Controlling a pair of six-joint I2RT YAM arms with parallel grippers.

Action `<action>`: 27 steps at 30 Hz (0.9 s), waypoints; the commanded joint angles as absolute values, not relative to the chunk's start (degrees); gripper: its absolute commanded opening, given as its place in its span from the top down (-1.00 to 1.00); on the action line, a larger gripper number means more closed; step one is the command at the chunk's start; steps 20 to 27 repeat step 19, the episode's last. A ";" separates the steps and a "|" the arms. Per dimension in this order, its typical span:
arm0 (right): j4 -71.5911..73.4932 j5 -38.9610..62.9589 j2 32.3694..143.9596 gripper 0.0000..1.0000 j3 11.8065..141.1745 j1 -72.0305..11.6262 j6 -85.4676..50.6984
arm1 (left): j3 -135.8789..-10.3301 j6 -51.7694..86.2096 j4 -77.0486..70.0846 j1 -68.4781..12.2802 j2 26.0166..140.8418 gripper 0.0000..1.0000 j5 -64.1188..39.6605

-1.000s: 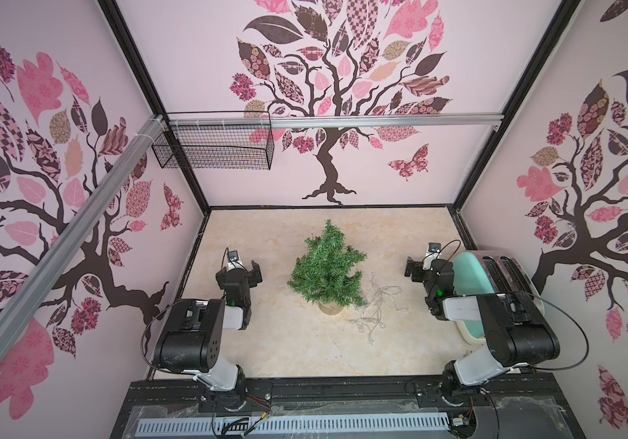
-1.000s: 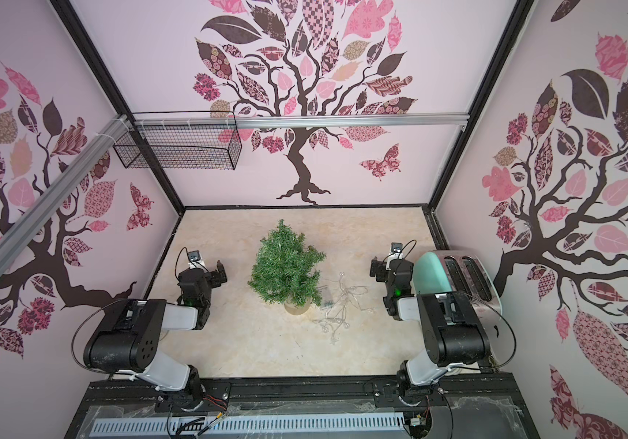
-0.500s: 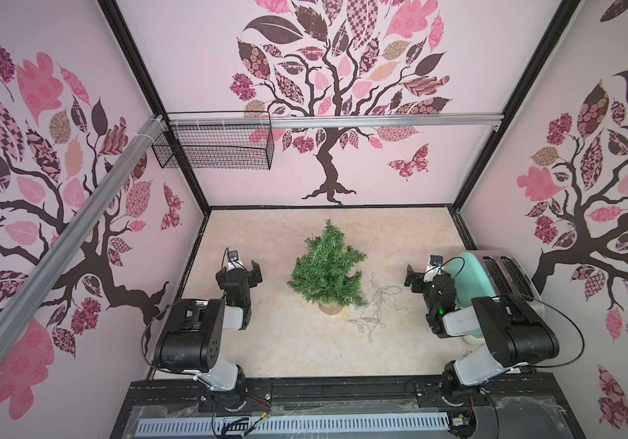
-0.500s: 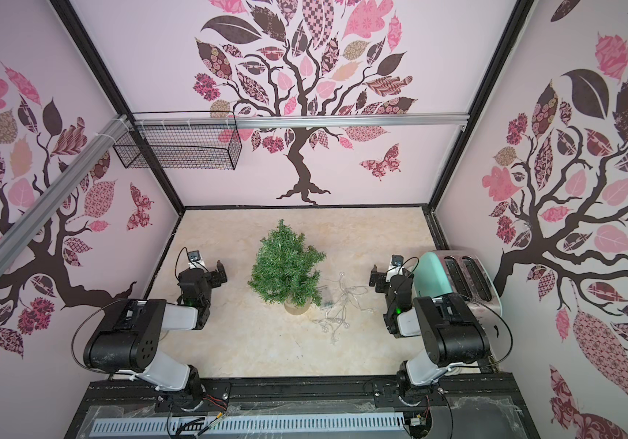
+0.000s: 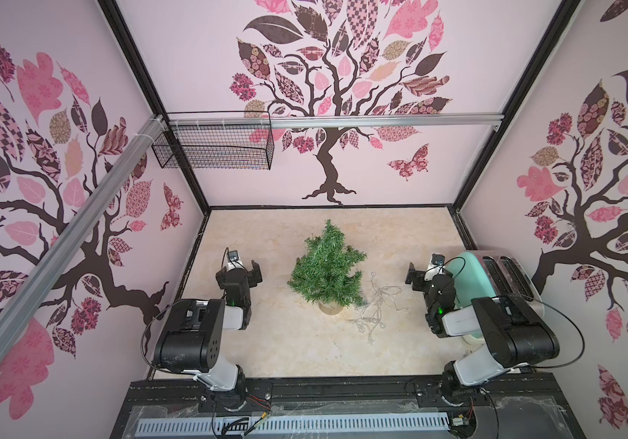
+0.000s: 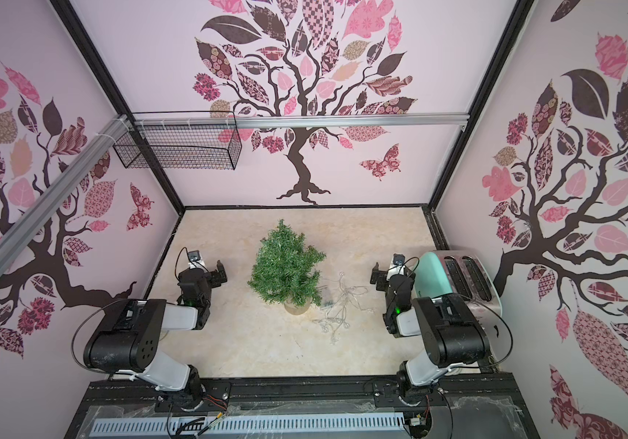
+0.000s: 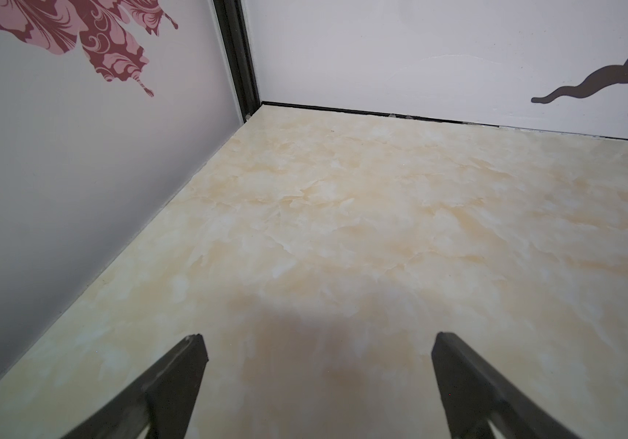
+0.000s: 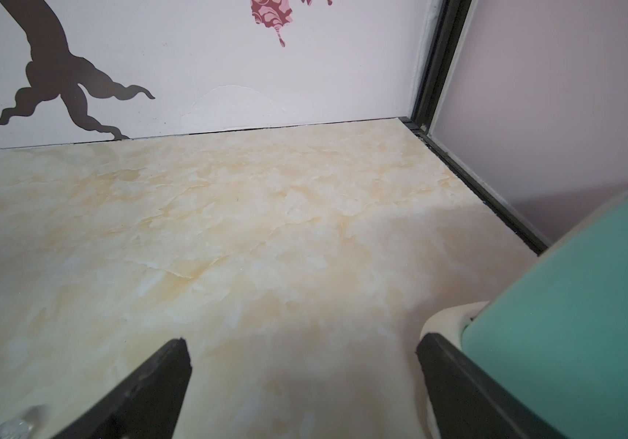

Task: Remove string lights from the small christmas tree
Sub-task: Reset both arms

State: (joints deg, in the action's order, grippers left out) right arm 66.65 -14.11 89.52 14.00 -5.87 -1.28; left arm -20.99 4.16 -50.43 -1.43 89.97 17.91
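Left pincer (image 7: 316,344): jaws wide apart, empty, well apart from the small christmas tree (image 5: 327,273).
Right pincer (image 8: 302,344): jaws wide apart, empty, on the tree's opposite side.
String lights (image 5: 375,304): loose heap on the table (image 5: 399,235), just beside the tree's base, between the tree and the right pincer.

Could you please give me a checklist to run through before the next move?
1. Left gripper fingers open, empty: ok.
2. Right gripper fingers open, empty: ok.
3. Small green bristly Christmas tree upright on its wooden base: ok.
4. Silvery wire string lights heaped on the beige marbled table beside the tree: ok.
5. No strand snagged in the lowest branches: cannot tell.
6. Right fingers clear of the mint-green toaster: cannot tell, very close.
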 commanded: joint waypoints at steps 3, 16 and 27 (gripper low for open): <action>66.83 -14.77 88.91 -0.99 15.62 -5.65 -1.58 | -21.36 4.11 -51.56 -1.58 89.47 -0.96 18.31; 66.62 -14.66 88.88 -0.99 15.69 -5.47 -1.74 | -21.40 4.04 -51.41 -1.67 89.54 -0.96 18.38; 66.53 -14.58 88.91 -0.99 15.80 -5.36 -1.77 | -21.36 4.08 -51.56 -1.63 89.47 -0.96 18.43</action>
